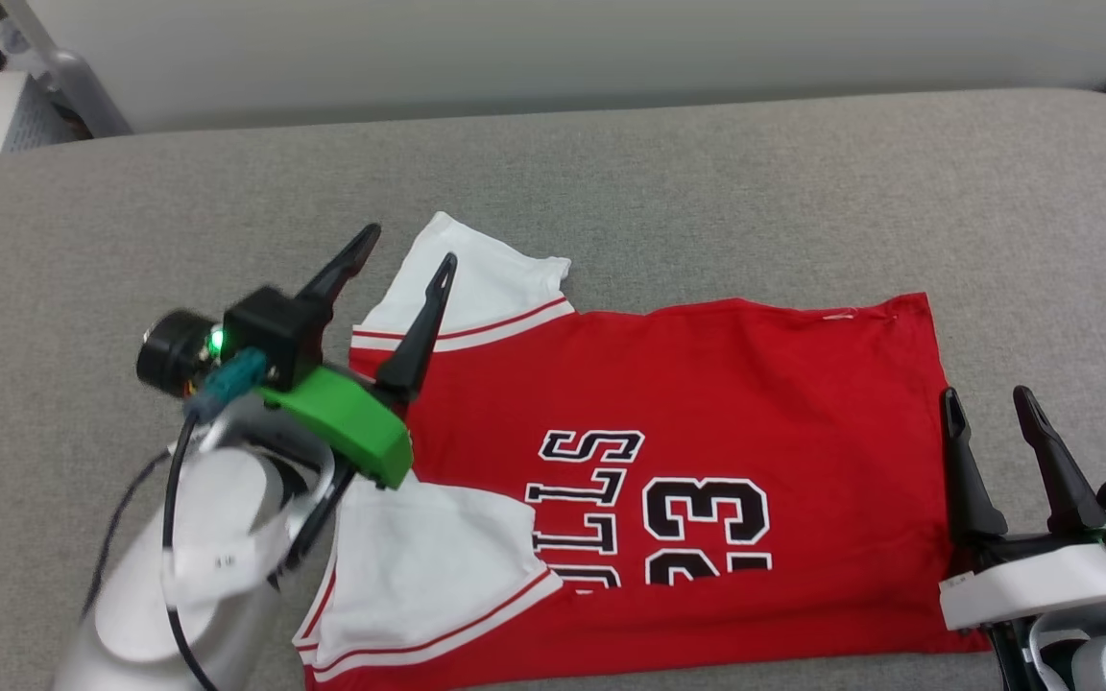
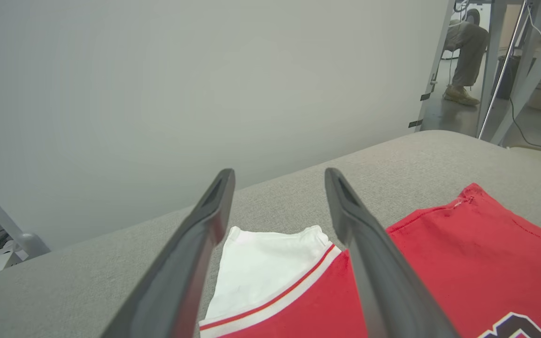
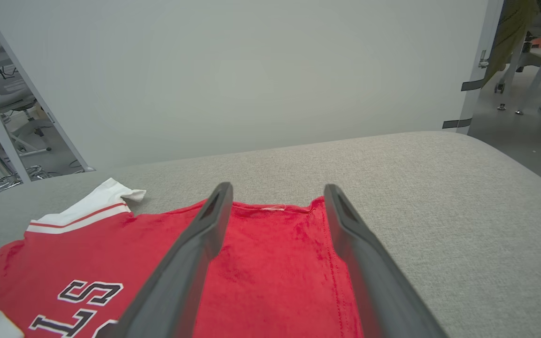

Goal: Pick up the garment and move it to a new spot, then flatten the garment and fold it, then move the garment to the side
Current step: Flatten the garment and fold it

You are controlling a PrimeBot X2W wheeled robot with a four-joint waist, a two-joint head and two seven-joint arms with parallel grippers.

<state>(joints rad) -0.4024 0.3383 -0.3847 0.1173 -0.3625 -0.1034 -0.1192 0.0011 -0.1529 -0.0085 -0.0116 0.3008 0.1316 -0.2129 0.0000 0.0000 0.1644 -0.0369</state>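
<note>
Left gripper [image 1: 409, 245], jaws wide and empty, hangs over the far white sleeve [image 1: 486, 288] of the shirt [image 1: 707, 384]; right gripper [image 1: 986, 393], also wide and empty, sits just beside the shirt's hem. Under the shirt is a grey cloth-covered table top; the shirt's long axis runs between the 2 grippers, sleeves leftward, so each arm likely takes its nearer end.

Our left gripper [image 1: 410, 245] sits near 9 o'clock in the head view. Its two dark fingers are spread wide and empty, pointing toward 1 o'clock, and its pale forearm [image 1: 203, 566] rises from 7 o'clock. Our right gripper [image 1: 986, 393] sits at 4 o'clock, fingers equally parted, empty, pointing toward 12 o'clock.
</note>
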